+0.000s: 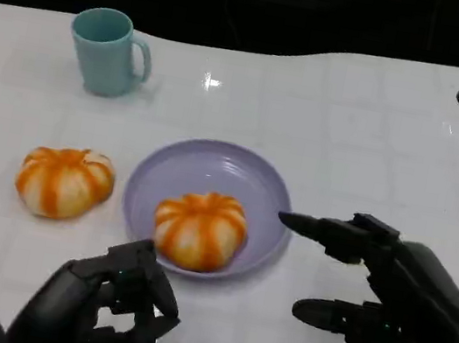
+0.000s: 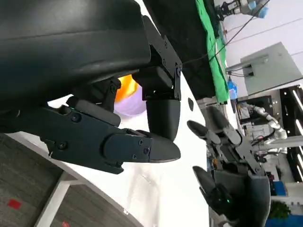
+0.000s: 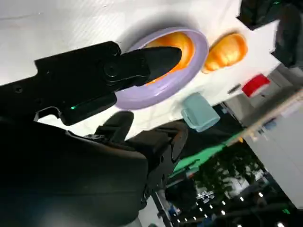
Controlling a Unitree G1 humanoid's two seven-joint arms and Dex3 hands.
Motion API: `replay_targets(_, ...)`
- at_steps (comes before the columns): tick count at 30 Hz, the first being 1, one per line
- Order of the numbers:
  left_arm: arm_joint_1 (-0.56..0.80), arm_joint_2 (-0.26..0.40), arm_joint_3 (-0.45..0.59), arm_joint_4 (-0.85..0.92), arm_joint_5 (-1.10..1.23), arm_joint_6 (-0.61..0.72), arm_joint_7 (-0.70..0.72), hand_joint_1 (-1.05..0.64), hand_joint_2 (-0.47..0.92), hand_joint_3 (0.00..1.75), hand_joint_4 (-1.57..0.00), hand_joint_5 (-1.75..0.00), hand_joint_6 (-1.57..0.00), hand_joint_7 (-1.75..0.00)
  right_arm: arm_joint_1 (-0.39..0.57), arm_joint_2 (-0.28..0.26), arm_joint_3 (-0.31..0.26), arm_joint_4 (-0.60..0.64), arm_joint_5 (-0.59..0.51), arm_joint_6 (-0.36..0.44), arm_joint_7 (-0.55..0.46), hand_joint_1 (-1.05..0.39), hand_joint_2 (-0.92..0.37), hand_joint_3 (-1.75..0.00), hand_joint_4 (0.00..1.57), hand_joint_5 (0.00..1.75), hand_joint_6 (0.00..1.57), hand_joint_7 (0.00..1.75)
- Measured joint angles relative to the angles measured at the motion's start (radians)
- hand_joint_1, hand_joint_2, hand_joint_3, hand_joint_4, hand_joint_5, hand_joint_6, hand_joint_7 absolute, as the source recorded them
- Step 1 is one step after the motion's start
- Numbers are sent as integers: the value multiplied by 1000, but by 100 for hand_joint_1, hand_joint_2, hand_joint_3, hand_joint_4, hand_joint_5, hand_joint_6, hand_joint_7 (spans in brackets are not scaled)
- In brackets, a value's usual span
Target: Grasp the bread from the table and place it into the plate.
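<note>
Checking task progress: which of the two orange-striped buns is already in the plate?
The orange-striped bun nearer the right hand, inside the lavender plate; the other bun lies on the white table.

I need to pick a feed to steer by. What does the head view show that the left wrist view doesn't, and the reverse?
Head view alone: the teal mug, the second bread lying on the table left of the plate, and the whole plate rim. Left wrist view alone: the left hand's fingers from close behind, plus a green cloth and lab equipment beyond the table. Both: the purple plate with a bread in it, the left hand, and the right hand, open.
</note>
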Motion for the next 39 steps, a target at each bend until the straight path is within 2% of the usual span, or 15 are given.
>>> replay_targets(1, 0, 0, 0, 1, 0, 0, 0, -53, 92, 32, -67, -175, -59, -156, 16, 2, -12, 0, 7, -21, -18, -12, -83, -18, 66, 124, 76, 74)
replay_targets(2, 1, 1, 1, 3, 0, 0, 0, -53, 92, 32, -67, -175, -59, -156, 30, 4, -19, 0, 11, -34, -35, -7, -69, -48, 70, 133, 77, 87)
replay_targets(3, 1, 1, 1, 4, 0, 0, 0, -52, 92, 32, -67, -175, -59, -156, 43, 8, -25, 0, 12, -42, -48, -1, -51, -86, 72, 151, 76, 105)
replay_targets(4, 0, 2, 1, 5, 0, 0, 0, -52, 92, 32, -67, -175, -60, -156, 55, 12, -33, 0, 14, -52, -58, 1, -43, -100, 72, 158, 75, 113)
replay_targets(6, 0, 2, 1, 7, -1, 0, 0, -53, 92, 32, -67, -175, -60, -156, 80, 13, -49, 1, 25, -74, -66, 0, -36, -115, 70, 171, 70, 128)
replay_targets(12, 0, 2, 1, 8, -2, 0, 0, -54, 92, 32, -68, -175, -60, -156, 161, -5, -75, -44, 22, -80, -60, -2, -32, -125, 70, 175, 66, 140)
replay_targets(20, 0, 7, 4, 16, -4, -7, -3, -53, 92, 32, -68, -175, -60, -154, 229, -10, -88, -94, -23, -79, -64, -5, -32, -125, 70, 175, 63, 144)
replay_targets(25, -1, 12, 6, 16, -23, -7, -5, -53, 92, 31, -67, -175, -60, -154, 236, -7, -88, -93, -76, -82, -103, -4, -30, -123, 71, 175, 62, 145)
replay_targets(39, -2, 21, 13, 40, -23, -11, -6, -52, 92, 31, -66, -175, -60, -153, 225, -6, -85, 4, -112, -134, -162, -2, -28, -122, 71, 174, 65, 142)
